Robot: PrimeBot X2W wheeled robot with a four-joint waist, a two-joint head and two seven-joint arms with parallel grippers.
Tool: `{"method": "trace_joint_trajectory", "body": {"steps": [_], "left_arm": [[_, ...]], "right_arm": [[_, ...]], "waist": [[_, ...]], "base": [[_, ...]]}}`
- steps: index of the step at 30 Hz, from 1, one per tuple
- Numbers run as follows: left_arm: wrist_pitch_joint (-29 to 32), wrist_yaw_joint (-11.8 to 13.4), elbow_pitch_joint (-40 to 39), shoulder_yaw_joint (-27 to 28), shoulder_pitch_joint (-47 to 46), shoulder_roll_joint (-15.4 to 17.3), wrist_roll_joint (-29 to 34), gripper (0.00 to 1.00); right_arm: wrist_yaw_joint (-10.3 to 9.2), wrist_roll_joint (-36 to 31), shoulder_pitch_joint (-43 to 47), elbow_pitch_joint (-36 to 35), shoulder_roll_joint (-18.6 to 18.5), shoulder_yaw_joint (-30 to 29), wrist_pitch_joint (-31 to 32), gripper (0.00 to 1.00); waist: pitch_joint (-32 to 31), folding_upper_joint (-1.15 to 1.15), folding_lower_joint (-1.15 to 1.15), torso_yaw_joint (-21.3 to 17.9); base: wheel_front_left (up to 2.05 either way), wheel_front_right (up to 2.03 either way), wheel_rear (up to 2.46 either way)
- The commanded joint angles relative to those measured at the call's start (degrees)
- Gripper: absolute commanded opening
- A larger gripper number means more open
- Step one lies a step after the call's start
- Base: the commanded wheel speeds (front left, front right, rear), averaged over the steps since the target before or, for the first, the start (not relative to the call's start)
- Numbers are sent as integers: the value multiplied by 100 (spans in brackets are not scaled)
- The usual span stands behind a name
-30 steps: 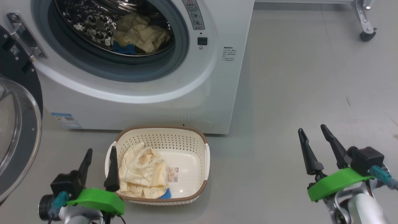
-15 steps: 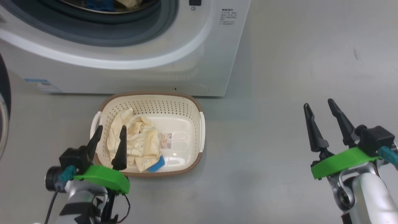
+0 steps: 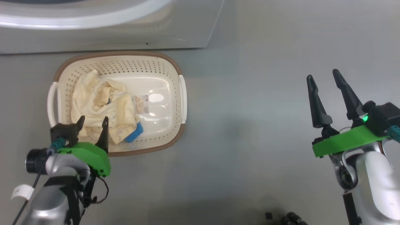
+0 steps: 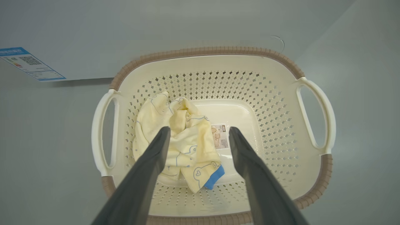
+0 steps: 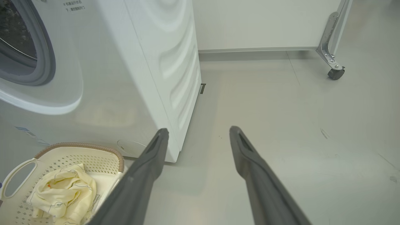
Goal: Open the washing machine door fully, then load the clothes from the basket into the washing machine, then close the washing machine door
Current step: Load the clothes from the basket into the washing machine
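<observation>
The left gripper (image 3: 94, 118) hung at eight o'clock in the head view, its two dark fingers spread wide and empty, tips over the near rim of the basket (image 3: 177, 67) and above the clothes (image 3: 93, 103). The basket stood on the grey floor (image 3: 250, 125) at ten o'clock, close before the washing machine (image 3: 109, 34) at twelve. The pale yellow clothes lay bunched in its nine o'clock half, a blue edge (image 3: 134, 135) toward six. The right gripper (image 3: 322, 73) stood at three o'clock, fingers likewise parted, holding nothing, well apart from the basket
</observation>
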Motion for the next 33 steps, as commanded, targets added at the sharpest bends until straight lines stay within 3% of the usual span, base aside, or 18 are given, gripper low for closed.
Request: {"method": "trace_joint_trajectory", "body": {"steps": [1, 11, 21, 33], "left_arm": [[-26, 4, 46, 71, -147, 233, -65, 100], [670, 4, 1417, -279, -1239, 497, -603, 100], [1302, 4, 2155, -273, -1928, 709, -867, 100], [1860, 463, 2430, -395, -2617, 798, -775, 100]], "right_arm": [[0, 61, -22, -197, -33, 123, -56, 100], [0, 268, -228, -355, -33, 265, -56, 100], [0, 548, -424, -387, -33, 482, -56, 100], [0, 663, -627, -415, -33, 662, -56, 100]], "waist": [[362, 0, -1, -286], [1126, 0, -1, -715], [1576, 0, -1, -1086], [2037, 0, -1, -1307]], "base": [[0, 0, 0], [0, 0, 0], [0, 0, 0], [0, 0, 0]]}}
